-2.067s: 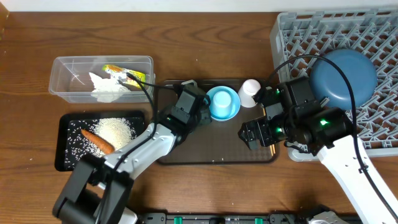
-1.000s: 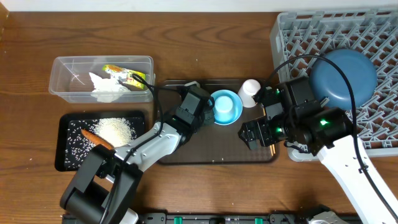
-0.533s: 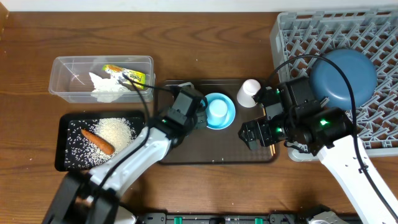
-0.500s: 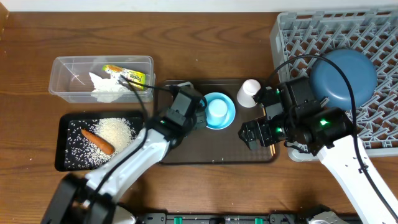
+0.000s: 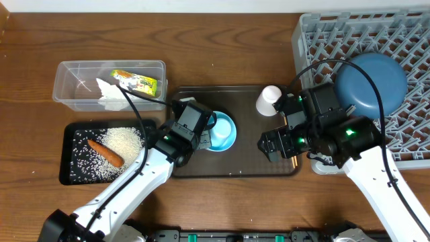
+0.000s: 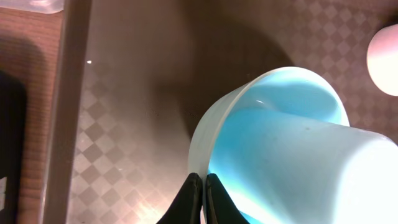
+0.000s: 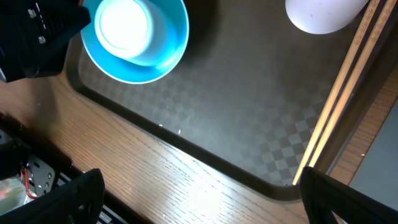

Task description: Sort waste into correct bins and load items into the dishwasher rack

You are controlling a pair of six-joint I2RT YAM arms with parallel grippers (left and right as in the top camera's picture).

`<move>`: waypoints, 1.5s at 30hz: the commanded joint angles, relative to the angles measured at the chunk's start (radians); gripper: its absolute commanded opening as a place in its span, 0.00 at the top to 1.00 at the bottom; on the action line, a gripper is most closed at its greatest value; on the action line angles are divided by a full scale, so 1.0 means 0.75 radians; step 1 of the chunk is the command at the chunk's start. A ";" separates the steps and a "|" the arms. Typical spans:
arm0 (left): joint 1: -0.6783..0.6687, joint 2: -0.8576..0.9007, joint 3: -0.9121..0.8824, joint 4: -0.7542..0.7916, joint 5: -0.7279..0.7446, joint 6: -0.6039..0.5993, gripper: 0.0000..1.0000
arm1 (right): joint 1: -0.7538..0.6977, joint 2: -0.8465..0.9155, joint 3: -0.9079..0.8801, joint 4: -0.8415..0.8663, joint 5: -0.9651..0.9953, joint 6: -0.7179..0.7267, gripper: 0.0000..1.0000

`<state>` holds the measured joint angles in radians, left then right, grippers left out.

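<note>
Overhead: left gripper (image 5: pixel 206 132) pinches rim of light-blue bowl (image 5: pixel 230 128), white cup on brown tray (image 5: pixel 250 153) beyond.

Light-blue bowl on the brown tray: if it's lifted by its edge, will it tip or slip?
Probably stiff: the rim shows no bending where the left fingers pinch it. Held by one edge, the bowl would likely hang tilted, and the cup loose inside might slide out. Its glossy surface could slip.

Perhaps lettering on foil wrapper (image 5: pixel 136 82), unreadable.
</note>
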<state>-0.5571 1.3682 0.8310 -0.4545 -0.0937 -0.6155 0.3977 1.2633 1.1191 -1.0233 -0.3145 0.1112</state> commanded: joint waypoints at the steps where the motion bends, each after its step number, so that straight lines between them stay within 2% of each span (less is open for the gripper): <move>1: 0.006 0.005 0.006 -0.016 -0.057 0.043 0.93 | 0.027 0.007 0.012 0.002 -0.004 0.000 0.01; 10: 0.006 0.024 -0.036 -0.022 -0.076 0.043 0.92 | 0.027 0.007 0.012 0.002 -0.005 0.000 0.01; 12: 0.006 0.041 -0.036 -0.022 -0.076 0.043 0.84 | 0.027 0.007 0.012 0.002 -0.004 0.000 0.01; 13: 0.006 0.049 -0.036 -0.022 -0.076 0.047 0.74 | 0.027 0.007 0.012 0.002 -0.005 0.000 0.01; 17: 0.006 0.043 -0.036 -0.022 -0.076 0.120 0.53 | 0.027 0.007 0.012 0.002 -0.004 0.000 0.01; 21: 0.006 0.013 -0.022 -0.028 -0.076 0.173 0.47 | 0.027 0.007 0.012 0.002 -0.005 0.000 0.01; 29: 0.006 -0.102 0.064 -0.136 -0.059 0.171 0.45 | 0.027 0.007 0.012 0.002 -0.004 0.000 0.01; 35: 0.005 -0.126 0.064 -0.151 0.101 0.151 0.45 | 0.027 0.007 0.012 0.002 -0.005 0.000 0.01; 38: -0.003 -0.117 0.064 -0.149 0.116 0.101 0.45 | 0.027 0.007 0.012 0.002 -0.004 0.000 0.01; 42: -0.025 -0.086 0.064 -0.127 0.116 0.101 0.33 | 0.027 0.007 0.012 0.002 -0.005 0.000 0.01; 45: -0.046 -0.042 0.064 -0.099 0.116 0.101 0.27 | 0.027 0.007 0.012 0.002 -0.004 0.000 0.01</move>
<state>-0.5781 1.3056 0.8612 -0.5369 -0.0200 -0.5293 0.3977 1.2633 1.1191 -1.0237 -0.3145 0.1112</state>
